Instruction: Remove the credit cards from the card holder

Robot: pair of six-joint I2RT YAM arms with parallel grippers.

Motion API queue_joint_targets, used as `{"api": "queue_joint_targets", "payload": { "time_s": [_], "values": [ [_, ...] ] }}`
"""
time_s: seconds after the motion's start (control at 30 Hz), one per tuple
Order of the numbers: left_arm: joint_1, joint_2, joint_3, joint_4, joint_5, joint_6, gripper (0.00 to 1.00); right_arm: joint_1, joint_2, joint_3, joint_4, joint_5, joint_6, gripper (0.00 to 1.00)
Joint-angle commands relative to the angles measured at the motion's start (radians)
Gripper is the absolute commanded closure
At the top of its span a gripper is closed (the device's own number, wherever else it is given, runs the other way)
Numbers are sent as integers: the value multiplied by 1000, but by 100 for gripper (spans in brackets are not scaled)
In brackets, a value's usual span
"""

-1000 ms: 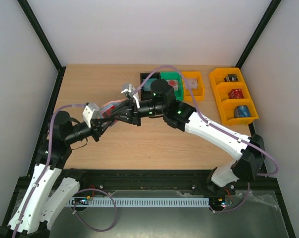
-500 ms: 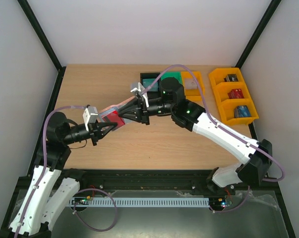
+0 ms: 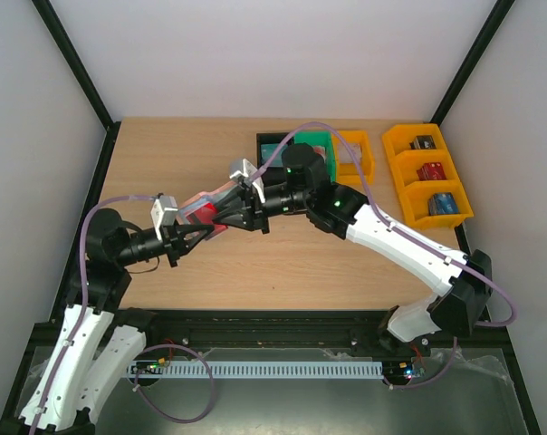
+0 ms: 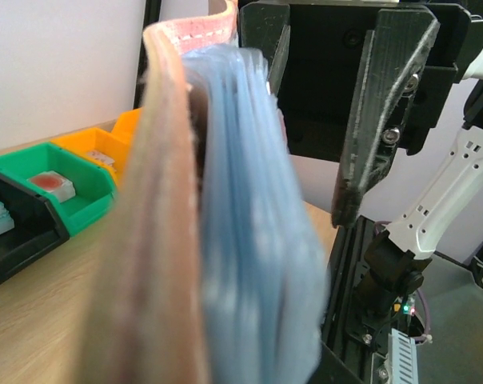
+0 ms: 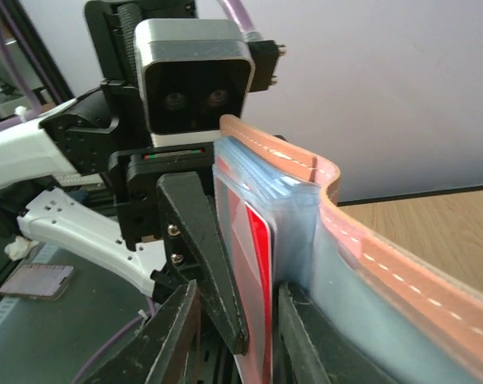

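The card holder [image 3: 205, 205] is held up off the table between both arms. In the left wrist view its pinkish-tan outside [image 4: 145, 240] and blue-grey lining [image 4: 257, 240] fill the middle of the frame and hide my left fingers. My left gripper [image 3: 199, 232] is shut on it. One of its black fingers [image 5: 201, 248] presses the pocket side. A bright red credit card [image 5: 259, 264] sticks out of the pockets. My right gripper [image 5: 235, 336] is open and straddles that card's edge together with the left finger. It meets the holder from the right in the top view [image 3: 226, 216]. Other cards are hidden.
A black bin [image 3: 272, 145], a green bin [image 3: 317, 145] and a small orange bin [image 3: 353, 152] stand at the back middle. A three-part orange bin [image 3: 427, 177] with small blocks stands at the back right. The wooden table [image 3: 283, 263] lies below the arms.
The right gripper drew back to the right half a second ago and has now moved left again onto the holder's red card. The left gripper still holds the holder, shifted slightly.
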Motion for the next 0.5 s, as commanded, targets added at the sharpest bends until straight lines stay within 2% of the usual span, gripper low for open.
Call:
{"api": "queue_joint_targets", "payload": {
  "time_s": [0.0, 0.07, 0.17, 0.27, 0.37, 0.47],
  "values": [
    [-13, -11, 1, 131, 31, -20, 98, 53, 35, 11, -44, -183, -82, 73],
    [-12, -11, 2, 122, 19, -17, 98, 56, 25, 11, -51, -244, -106, 74],
    [-13, -14, -1, 106, 22, 6, 98, 55, 7, -2, -54, -219, -126, 78],
    [-17, -14, -7, 112, 2, 0, 98, 66, 17, -3, -5, -74, -73, 76],
    [-18, -11, -16, 139, -31, -36, 98, 76, 37, 3, 63, 60, -23, 78],
    [-18, -16, -24, 147, -31, -49, 98, 85, 59, 27, 74, 105, -2, 91]
  ]
}}
